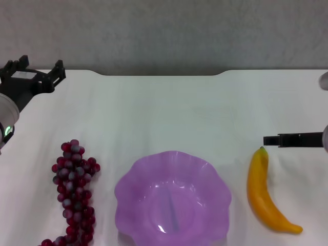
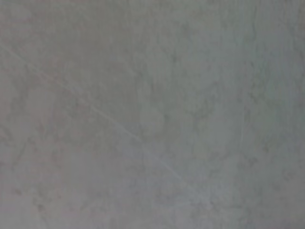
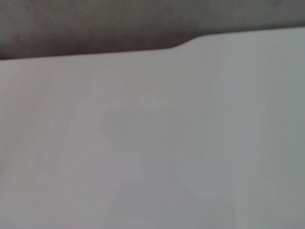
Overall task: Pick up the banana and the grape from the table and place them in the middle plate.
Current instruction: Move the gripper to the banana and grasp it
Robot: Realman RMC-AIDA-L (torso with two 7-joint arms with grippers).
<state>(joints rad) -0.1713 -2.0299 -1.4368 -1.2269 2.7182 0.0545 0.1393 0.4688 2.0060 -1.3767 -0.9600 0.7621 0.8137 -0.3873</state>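
The banana [image 1: 264, 197] lies on the white table [image 1: 179, 113] at the near right, its green tip pointing away from me. The grape [image 1: 74, 195] bunch lies at the near left. The purple middle plate [image 1: 134, 177] stands empty between them at the near edge. My left gripper [image 1: 38, 72] is open and empty, raised at the far left, well beyond the grape. My right gripper [image 1: 269, 140] reaches in from the right edge, just beyond the banana's tip. The left wrist view shows none of these things.
The table's notched far edge [image 1: 164, 75] meets a grey wall [image 1: 164, 31]. The right wrist view shows bare tabletop [image 3: 190, 143] and that same notched edge [image 3: 181, 45]. The left wrist view shows only grey wall [image 2: 152, 114].
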